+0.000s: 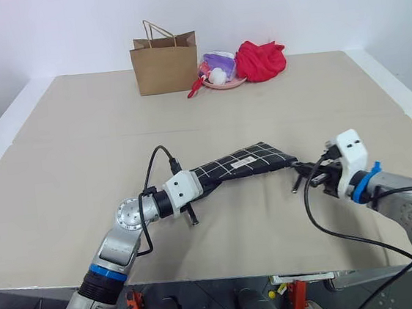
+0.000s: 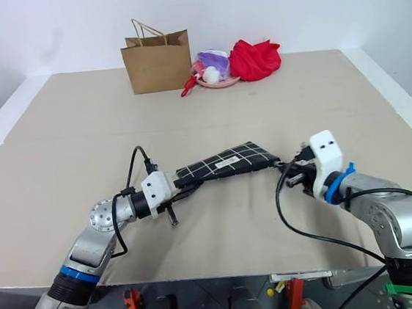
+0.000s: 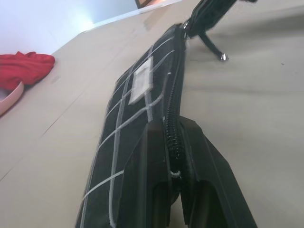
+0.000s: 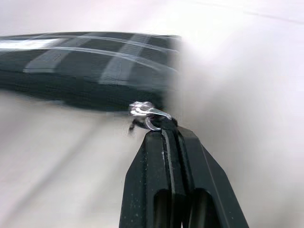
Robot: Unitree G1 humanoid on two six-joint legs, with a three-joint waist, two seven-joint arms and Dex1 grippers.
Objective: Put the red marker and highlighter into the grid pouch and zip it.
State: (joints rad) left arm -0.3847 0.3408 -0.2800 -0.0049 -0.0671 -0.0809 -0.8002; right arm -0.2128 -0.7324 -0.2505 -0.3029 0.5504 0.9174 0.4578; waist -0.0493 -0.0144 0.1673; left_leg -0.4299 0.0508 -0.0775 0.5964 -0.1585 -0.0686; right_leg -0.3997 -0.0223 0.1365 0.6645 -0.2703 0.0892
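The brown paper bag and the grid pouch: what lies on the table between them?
Nothing: in the left eye view, only bare table lies between the brown paper bag and the grid pouch.

grid pouch (image 4: pixel 90 66) motion-blurred in right wrist view, contents hidden

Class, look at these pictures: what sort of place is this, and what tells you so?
Probably a robot test room or lab: a wide beige table against a bare white wall, with props such as a brown paper bag and a crumpled red cloth.

lab: paper-covered table (image 1: pixel 209 117), bare white wall (image 1: pixel 286 6)
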